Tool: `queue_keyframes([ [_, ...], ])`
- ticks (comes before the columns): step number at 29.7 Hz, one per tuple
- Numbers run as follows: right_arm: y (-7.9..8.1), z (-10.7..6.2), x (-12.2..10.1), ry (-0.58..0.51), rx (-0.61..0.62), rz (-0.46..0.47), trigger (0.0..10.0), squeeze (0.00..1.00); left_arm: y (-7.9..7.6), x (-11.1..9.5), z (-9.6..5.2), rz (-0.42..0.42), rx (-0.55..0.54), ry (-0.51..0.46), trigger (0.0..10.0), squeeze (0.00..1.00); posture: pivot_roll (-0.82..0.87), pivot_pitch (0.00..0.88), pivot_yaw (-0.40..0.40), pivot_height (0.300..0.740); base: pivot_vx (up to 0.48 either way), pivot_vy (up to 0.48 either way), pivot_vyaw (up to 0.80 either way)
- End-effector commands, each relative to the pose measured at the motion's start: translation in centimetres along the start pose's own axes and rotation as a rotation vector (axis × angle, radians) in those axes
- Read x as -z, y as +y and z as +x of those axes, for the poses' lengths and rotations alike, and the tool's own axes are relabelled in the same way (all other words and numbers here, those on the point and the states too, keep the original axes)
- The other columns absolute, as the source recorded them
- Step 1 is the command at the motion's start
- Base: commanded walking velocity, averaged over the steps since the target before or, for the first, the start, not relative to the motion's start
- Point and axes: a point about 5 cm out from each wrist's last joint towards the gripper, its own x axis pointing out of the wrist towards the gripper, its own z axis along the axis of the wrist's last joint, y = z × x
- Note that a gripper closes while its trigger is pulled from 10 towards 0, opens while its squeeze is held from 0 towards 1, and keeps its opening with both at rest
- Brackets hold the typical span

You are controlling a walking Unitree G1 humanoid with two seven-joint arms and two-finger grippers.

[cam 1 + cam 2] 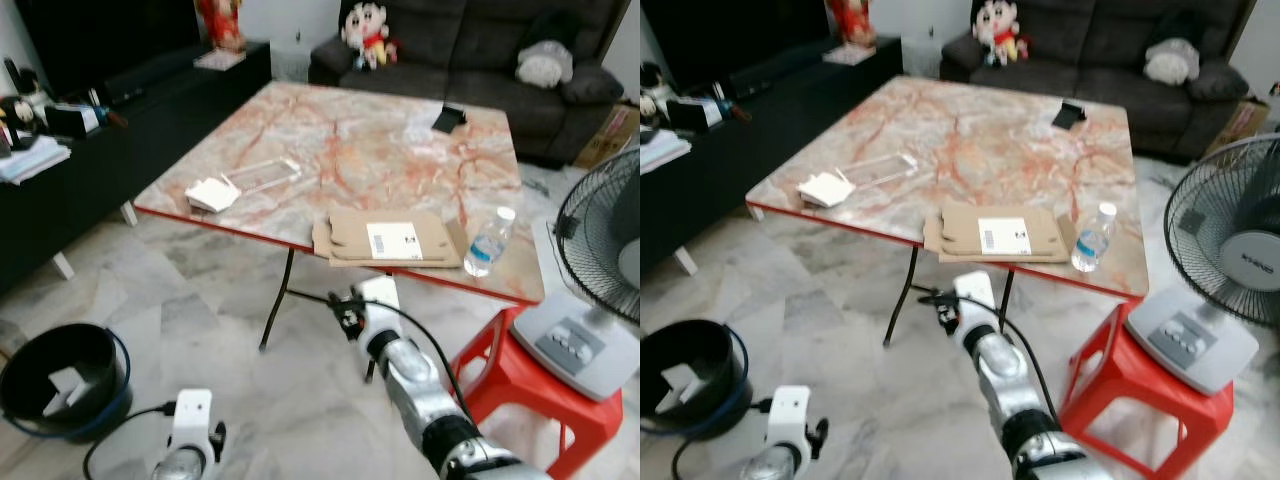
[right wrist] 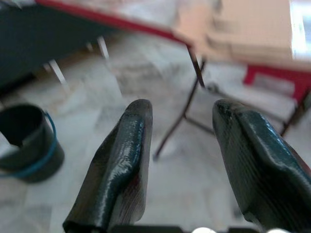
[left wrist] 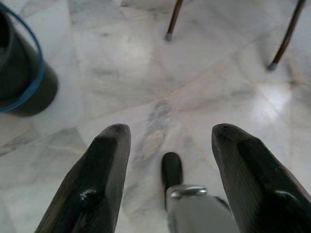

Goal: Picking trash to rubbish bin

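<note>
Closest to the camera, the left gripper (image 3: 167, 141) hangs low over the marble floor (image 1: 200, 310), fingers spread wide apart with nothing between them. In its wrist view you can see the black bucket with the blue rim (image 3: 19, 73) just off to one side, so it's near the bin.

That rubbish bin (image 1: 60, 385) sits on the floor on the robot's left, and there's a pale scrap of something (image 1: 62, 388) lying inside it. Can't tell what it is exactly.

The right gripper (image 2: 182, 145) is raised in front of the robot, about level with the table top, just short of the near edge, also spread open and holding nothing. Its wrist view looks past the fingers at the table's legs and the red edge above them, a bit blurry.

Then the marble-top table (image 1: 380, 140) with a red rim. Along the near edge lies a flattened cardboard box (image 1: 390, 240) with a white label, and just beside it on the right stands a clear plastic water bottle (image 1: 488, 242), upright. On the left part of the top there's a white crumpled bit of paper or packaging (image 1: 210, 193), with a clear plastic piece (image 1: 262, 176) right beside it. A small dark object (image 1: 448, 118) sits near the far edge.

To the right of the table a fan (image 1: 600, 270) stands on a red stool (image 1: 520, 385). At the back there's a dark sofa (image 1: 480, 40) with a plush toy (image 1: 365, 32), and a black cabinet (image 1: 90, 150) along the left.
</note>
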Motion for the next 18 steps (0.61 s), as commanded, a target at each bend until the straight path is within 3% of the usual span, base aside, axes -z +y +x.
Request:
queue_keyframes([
  [1, -0.4, -0.4, 1.2, 0.062, 0.025, 0.051, 10.0, 0.00, -0.2, -0.5, 0.2, 0.022, 0.001, -0.013, 10.0, 0.00, 0.02, 0.000, -0.052, 0.740, 0.000, 0.000, 0.00],
  [2, -1.2, -1.1, 2.7, 0.136, 0.072, 0.080, 10.0, 0.00, -0.4, -0.7, 0.2, 0.032, 0.009, -0.017, 10.0, 0.00, 0.02, 0.000, -0.052, 0.740, 0.000, 0.000, 0.00],
  [8, -4.3, -4.3, 7.1, 0.332, 0.244, 0.161, 10.0, 0.00, -0.4, -1.1, 0.3, 0.025, 0.005, -0.029, 10.0, 0.00, 0.02, 0.000, -0.053, 0.740, 0.000, 0.000, 0.00],
  [10, -4.8, -5.1, 8.1, 0.373, 0.280, 0.181, 10.0, 0.00, -0.3, -1.0, 0.3, 0.024, 0.003, -0.027, 10.0, 0.00, 0.02, 0.000, -0.053, 0.740, 0.000, 0.000, 0.00],
  [12, -5.9, -7.1, 10.1, 0.463, 0.355, 0.185, 10.0, 0.00, 0.0, -0.6, 0.2, 0.023, -0.006, -0.012, 10.0, 0.00, 0.01, 0.000, -0.052, 0.740, 0.000, 0.000, 0.00],
  [18, -7.5, -11.2, 13.5, 0.593, 0.476, 0.225, 10.0, 0.00, 0.4, 0.2, -0.1, 0.020, -0.017, 0.004, 10.0, 0.00, 0.02, 0.000, -0.055, 0.740, 0.000, 0.000, 0.00],
])
